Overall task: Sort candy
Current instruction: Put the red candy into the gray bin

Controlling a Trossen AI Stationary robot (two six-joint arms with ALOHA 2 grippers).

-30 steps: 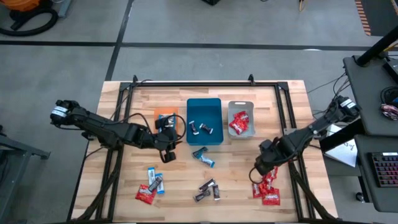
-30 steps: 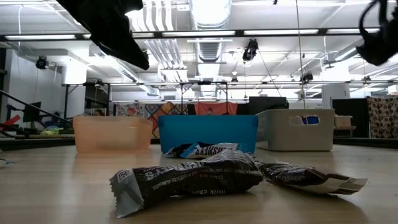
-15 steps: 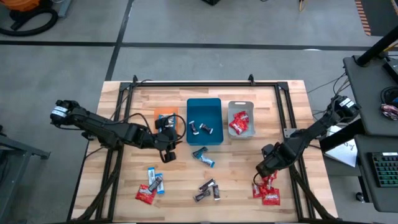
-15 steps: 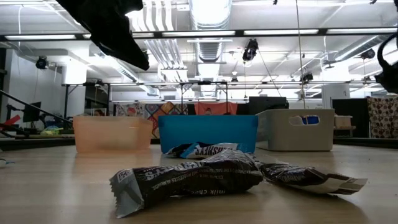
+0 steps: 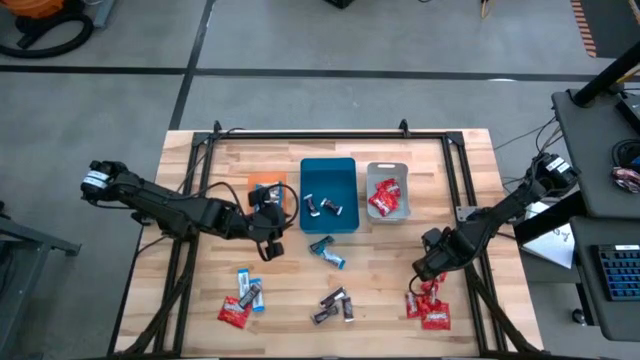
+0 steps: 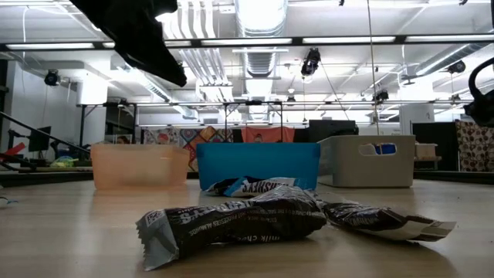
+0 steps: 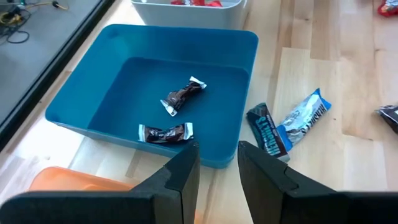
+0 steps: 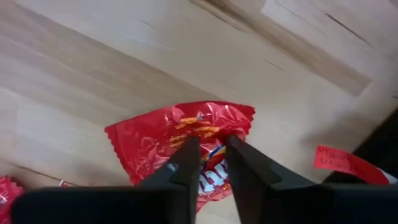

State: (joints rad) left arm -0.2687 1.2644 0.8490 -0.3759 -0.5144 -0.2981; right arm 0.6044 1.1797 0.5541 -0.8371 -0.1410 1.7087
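Observation:
Several candies lie loose on the table. My right gripper [image 8: 213, 167] points down at the near right, shut on a red candy [image 8: 180, 140] beside other red ones [image 5: 430, 310]. My left gripper [image 7: 217, 168] hovers open and empty between the orange tray [image 5: 265, 183] and the teal tray [image 5: 329, 168]. Two dark candies [image 7: 182, 95] [image 7: 165, 132] lie in the teal tray. Red candies [image 5: 385, 195] fill the grey tray [image 5: 388, 166]. Blue-and-white candies [image 5: 327, 250] lie in front of the teal tray. My right gripper pinches the red candy's wrapper near its middle [image 8: 211, 144] between its two fingers. The fingers come from above, pointing down. The candy lies flat on the table under them.
More loose candy lies near the front edge: a mixed group at the near left [image 5: 240, 297] and dark ones in the middle [image 5: 335, 303], which fill the low view's foreground [image 6: 231, 220]. A black frame [image 5: 310, 132] runs along the table's far edge and sides.
My right gripper has sunk toward the table onto the red candies at the near right. My left arm has kept still.

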